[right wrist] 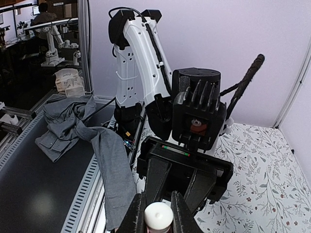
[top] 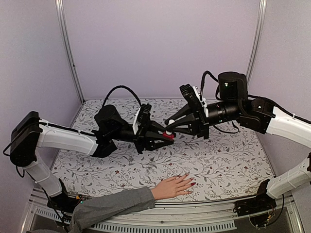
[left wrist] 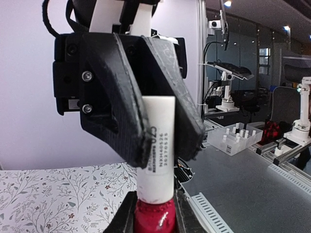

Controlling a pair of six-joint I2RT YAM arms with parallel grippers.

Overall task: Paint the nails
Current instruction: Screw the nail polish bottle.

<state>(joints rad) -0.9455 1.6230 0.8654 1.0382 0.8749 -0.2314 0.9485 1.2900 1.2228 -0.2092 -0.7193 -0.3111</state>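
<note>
**A:** Left gripper (top: pixel 164 138), fingers?

**B:** Together, clamped on the red bottle (left wrist: pixel 154 219). It has a glossy, rounded body and is pinched between two matte black plastic fingers. It's held in the air over the middle of the table (top: pixel 228 165).

**A:** Right gripper (top: pixel 171 124)?

**B:** Also closed, gripping the white cap (left wrist: pixel 158 145). The cap is a smooth, tall cylinder with small dark print down one side. The wedge-shaped black fingers look scuffed at the tips and press it from both sides. The cap sits directly on the bottle, so the two grippers meet tip to tip.

**A:** Which way does the bottle point?

**B:** In the top view the cap end points up.

**A:** Where are the nails (top: pixel 192 184)?

**B:** On a pale flesh-coloured hand (top: pixel 171 188) lying flat at the near edge of the table, fingers spread and pointing right. They're tiny ovals — a few read dark glossy red, and the rest are too small to tell.

**A:** Sleeve?

**B:** Grey sleeve (top: pixel 114 206), soft wrinkled fabric, trailing left off the near edge.

**A:** Are the grippers near the hand?

**B:** No, well apart. Both are farther back than the hand.

**A:** Table surface?

**B:** White cloth with a fine print of grey vines and small dark flowers.
</note>
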